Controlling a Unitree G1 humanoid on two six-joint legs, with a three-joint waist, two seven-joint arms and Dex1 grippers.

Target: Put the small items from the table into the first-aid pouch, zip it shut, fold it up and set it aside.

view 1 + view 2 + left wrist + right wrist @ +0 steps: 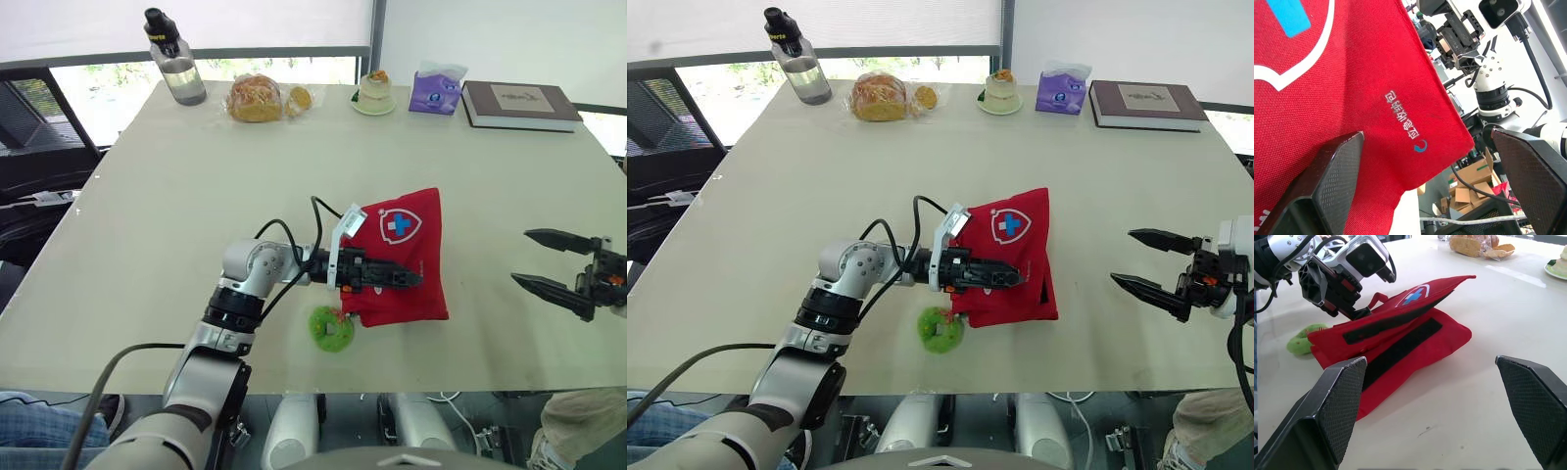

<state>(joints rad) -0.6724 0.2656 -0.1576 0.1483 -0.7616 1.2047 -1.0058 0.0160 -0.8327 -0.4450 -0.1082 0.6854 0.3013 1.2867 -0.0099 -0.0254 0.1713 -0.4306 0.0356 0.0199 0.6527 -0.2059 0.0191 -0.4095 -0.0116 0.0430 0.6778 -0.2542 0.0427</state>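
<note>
The red first-aid pouch [407,257] with a blue cross badge lies at the middle of the table [176,215], its top flap raised at the right edge. My left gripper [417,279] reaches in from the left. It is open, and the flap [1352,88] rests against one finger [1327,186]. A green ring-shaped item [331,328] lies on the table by the pouch's near left corner. My right gripper [520,257] hovers open to the right of the pouch [1400,333], apart from it, holding nothing.
Along the far edge stand a water bottle [176,64], bagged bread [257,98], a small cake on a plate [373,93], a purple tissue pack [437,88] and a book [519,105]. A person's leg [583,426] shows past the near right edge.
</note>
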